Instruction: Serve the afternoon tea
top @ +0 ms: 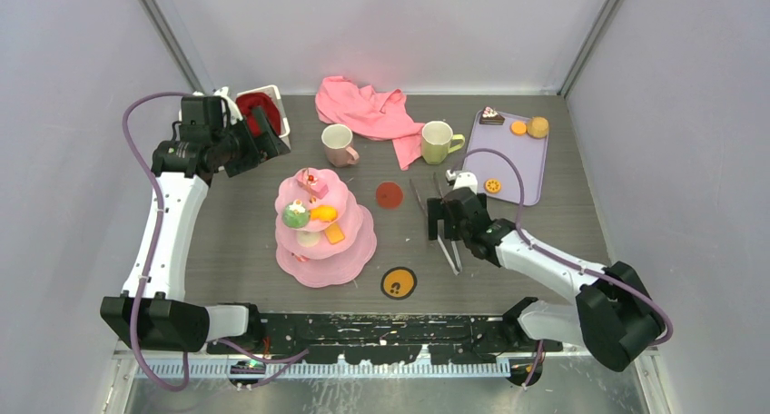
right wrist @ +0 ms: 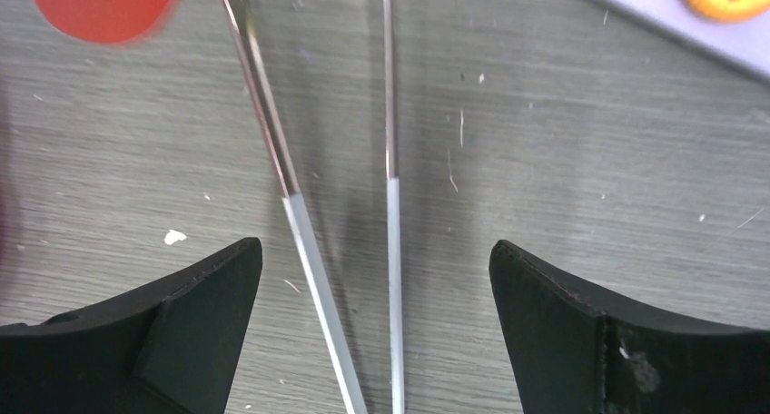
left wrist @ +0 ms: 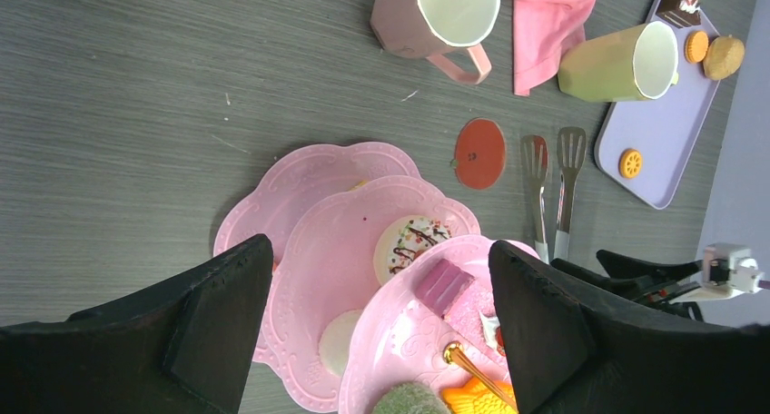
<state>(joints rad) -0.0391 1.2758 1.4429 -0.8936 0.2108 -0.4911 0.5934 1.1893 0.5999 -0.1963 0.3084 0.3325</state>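
R gripper (right wrist: pixel 377 251) hangs low over the tongs (right wrist: pixel 391 214), jaws spread wide, nothing in them. In the wrist cam both tong arms run between the fingers, pale handle ends toward 6 o'clock. Can't tell if the pads reach the table yet.

I read this as the tongs pickup. How I'd do it:
- Drop straight down till the pads flank both arms, w/ neither arm outside a finger.
- Close slow. The arms look thin and springy, so a fast or off-centre squeeze prob kicks one out.
- Grip the pale handle part, not the bare metal, and leave some spring so the tips can open later.

L gripper (left wrist: pixel 377 246) is also wide open and empty, up high, looking down on the cake stand (top: pixel 322 271). The stand sits at 9 o'clock of the R gripper, w/ some toy pastries (top: pixel 324 214) on its tiers. More wait on the purple tray (top: pixel 513 164) at 1 o'clock. Pink mug (top: pixel 338 144) and yellow-green mug (top: pixel 438 142) stand at 11–12 o'clock.
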